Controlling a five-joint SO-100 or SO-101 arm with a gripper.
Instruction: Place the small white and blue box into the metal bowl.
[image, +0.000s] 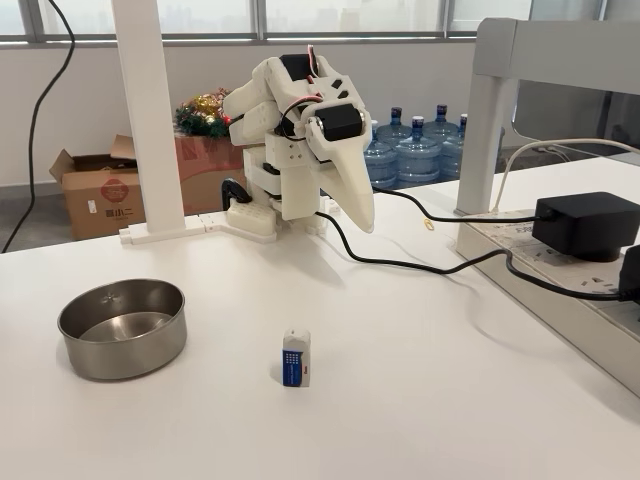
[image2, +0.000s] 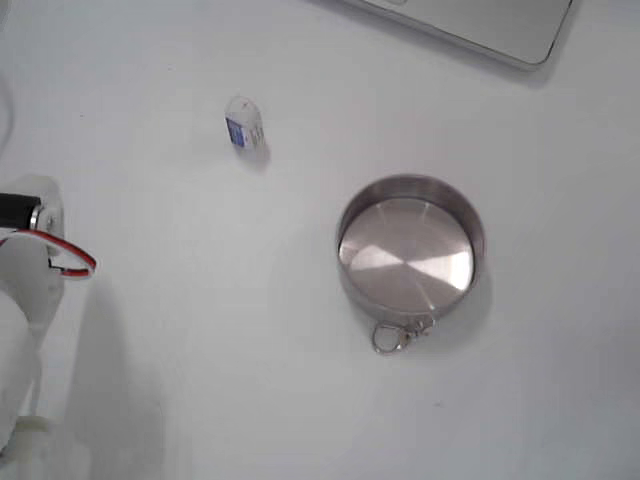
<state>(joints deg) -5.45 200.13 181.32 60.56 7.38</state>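
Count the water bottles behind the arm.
4 at least, clustered on the floor right of the arm: one, one, one, one. A blue cap by the post hints at another, hidden.

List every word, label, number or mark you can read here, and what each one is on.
Cardboard box: red round logo with characters, too blurred to read.
Small box: print on its blue face, too small to read.
Bowl: a small cross mark on its inner wall, no words.
Water bottles: no readable labels.

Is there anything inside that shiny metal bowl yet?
Empty. The metal bowl shows only its bare steel bottom in both fixed views, and the small white and blue box stands upright on the table, apart from it.
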